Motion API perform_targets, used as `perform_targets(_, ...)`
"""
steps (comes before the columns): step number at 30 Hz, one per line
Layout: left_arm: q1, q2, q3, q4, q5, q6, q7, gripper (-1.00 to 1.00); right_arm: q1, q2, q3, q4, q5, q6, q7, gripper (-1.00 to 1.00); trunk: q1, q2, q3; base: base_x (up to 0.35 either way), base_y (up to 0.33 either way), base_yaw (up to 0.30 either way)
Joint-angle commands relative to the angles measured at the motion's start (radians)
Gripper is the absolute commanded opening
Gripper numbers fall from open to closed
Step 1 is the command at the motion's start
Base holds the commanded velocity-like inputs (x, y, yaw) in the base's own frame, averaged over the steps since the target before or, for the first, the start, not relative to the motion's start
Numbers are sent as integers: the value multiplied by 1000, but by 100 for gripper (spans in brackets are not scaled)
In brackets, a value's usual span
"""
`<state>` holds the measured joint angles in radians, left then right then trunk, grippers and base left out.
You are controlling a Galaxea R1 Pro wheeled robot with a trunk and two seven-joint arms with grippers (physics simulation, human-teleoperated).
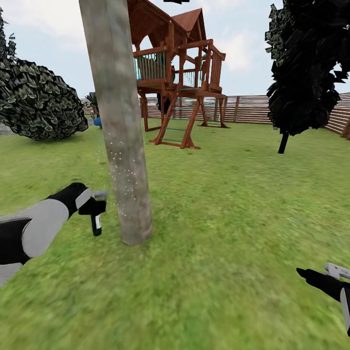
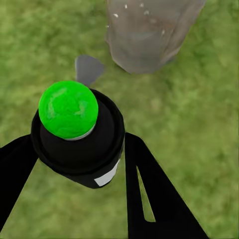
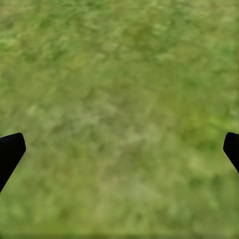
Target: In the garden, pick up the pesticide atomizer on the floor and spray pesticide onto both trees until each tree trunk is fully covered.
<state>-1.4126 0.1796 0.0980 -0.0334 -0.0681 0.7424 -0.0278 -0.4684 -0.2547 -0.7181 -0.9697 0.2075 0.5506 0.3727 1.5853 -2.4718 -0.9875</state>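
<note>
Trunk (image 1: 121,131) stands just right of your left gripper (image 1: 92,206), which is clenched on the pesticide atomizer (image 1: 96,221); the can hangs upright, its long axis vertical, just left of the bark near the base. White pesticide specks (image 1: 116,160) dot the bark above the can. Your right gripper (image 1: 335,277) hangs spread and empty over grass (image 1: 233,218), well apart on the near right, so spraying falls to the left arm.

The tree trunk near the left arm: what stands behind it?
Behind the tree trunk stands a wooden playhouse before the fence. The trunk covers the playhouse's left edge.
</note>
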Motion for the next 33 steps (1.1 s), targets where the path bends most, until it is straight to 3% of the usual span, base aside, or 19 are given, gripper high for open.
perform_targets(1,32,1,8,-2,-6,-26,-3,-100,-1,0,-3,-1,10,3,9,100,0,-1,-1,0,0,0)
perform_targets(3,106,0,8,-2,-2,-132,-3,-100,-1,0,-3,-1,11,3,10,100,0,-1,-1,0,0,0)
perform_targets(6,156,2,9,-2,-2,-169,-3,-100,-1,1,-3,-1,11,4,12,100,0,-1,-1,0,0,2)
perform_targets(9,239,2,9,-2,-1,-263,-3,-100,-1,3,-3,-1,12,5,10,100,0,-1,-1,0,0,163)
perform_targets(11,269,0,9,-2,2,-287,-3,-100,-1,4,-2,-1,12,4,7,100,0,-1,-1,0,0,45)
perform_targets(19,277,-19,8,-3,1,-293,-3,-100,-1,5,-3,-1,12,4,10,100,0,-1,-2,0,-16,3)
perform_targets(27,277,-20,8,-3,1,-293,-1,-100,-1,4,-1,-4,12,6,11,100,0,-1,-8,86,-251,147)
perform_targets(33,277,-43,8,-2,2,-292,-1,-100,-1,4,-3,-5,12,6,12,100,0,-1,-8,75,-282,96)
